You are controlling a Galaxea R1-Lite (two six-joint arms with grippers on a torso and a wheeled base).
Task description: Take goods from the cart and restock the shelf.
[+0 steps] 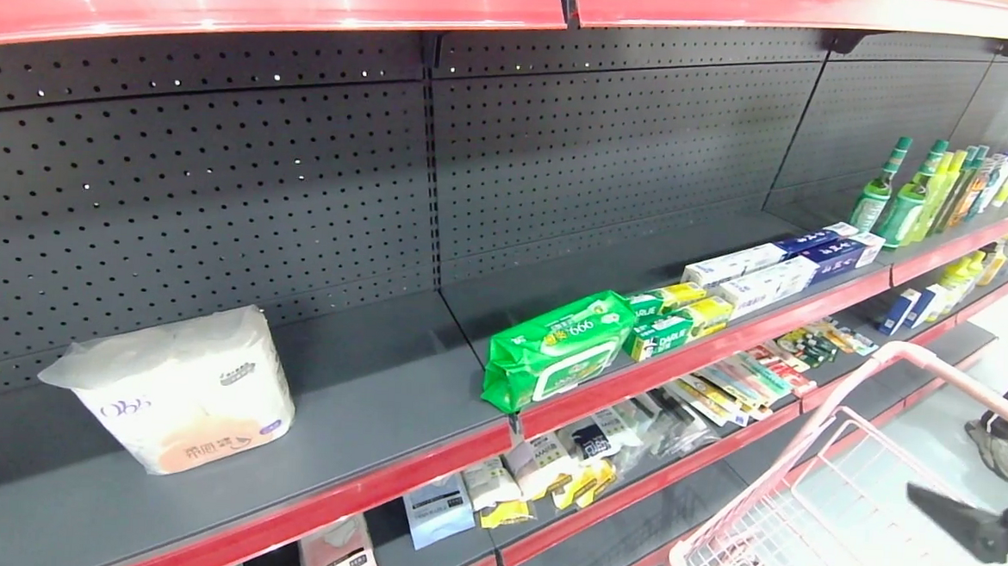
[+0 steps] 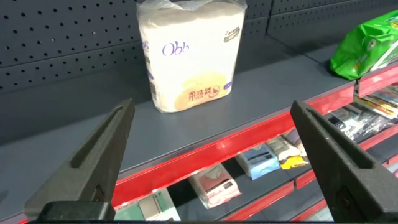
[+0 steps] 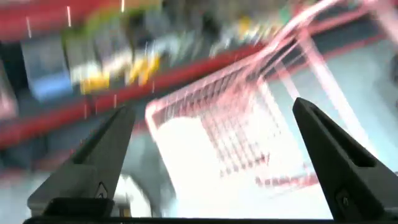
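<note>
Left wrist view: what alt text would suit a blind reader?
A white plastic-wrapped pack of tissue rolls stands on a grey metal shelf with a red front edge, beyond the open black left gripper. A green wipes pack lies farther along.

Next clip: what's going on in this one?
The robot faces a store shelf with a pink cart on its right. Both grippers are open and hold nothing. The right gripper hangs over the cart basket. The left gripper points at a white tissue pack standing on the shelf. Farther right, a green wipes pack lies at the shelf's front edge beside toothpaste boxes.
</note>
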